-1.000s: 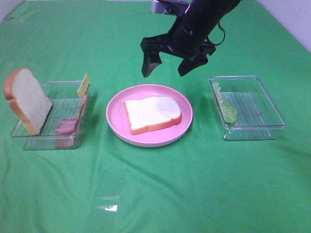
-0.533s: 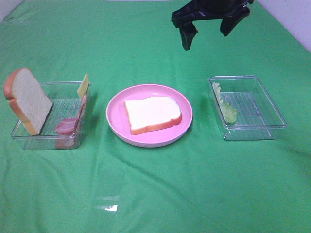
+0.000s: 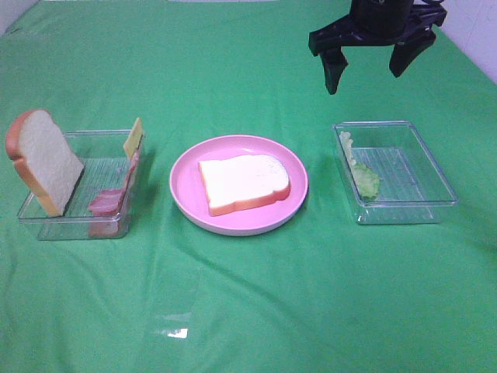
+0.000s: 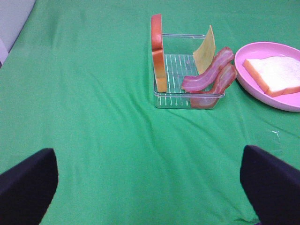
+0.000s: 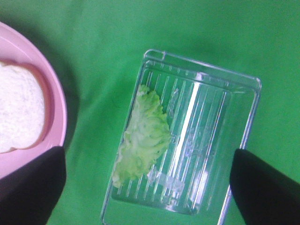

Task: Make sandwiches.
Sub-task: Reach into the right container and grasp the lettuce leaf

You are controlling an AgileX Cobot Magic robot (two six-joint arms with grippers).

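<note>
One white bread slice lies flat on the pink plate. A second bread slice stands on edge in the left clear tray, with a yellow cheese square and bacon strips. Lettuce lies in the right clear tray. My right gripper hangs open and empty above the cloth behind that tray; its wrist view looks down on the lettuce. My left gripper is open and empty, well short of the bacon, and out of the exterior view.
A green cloth covers the whole table. The plate sits between the two trays. A white wall edge shows at the far right corner.
My right gripper has swung from above the plate's far side to the right, behind the lettuce tray, staying open. The food and trays have not moved.
</note>
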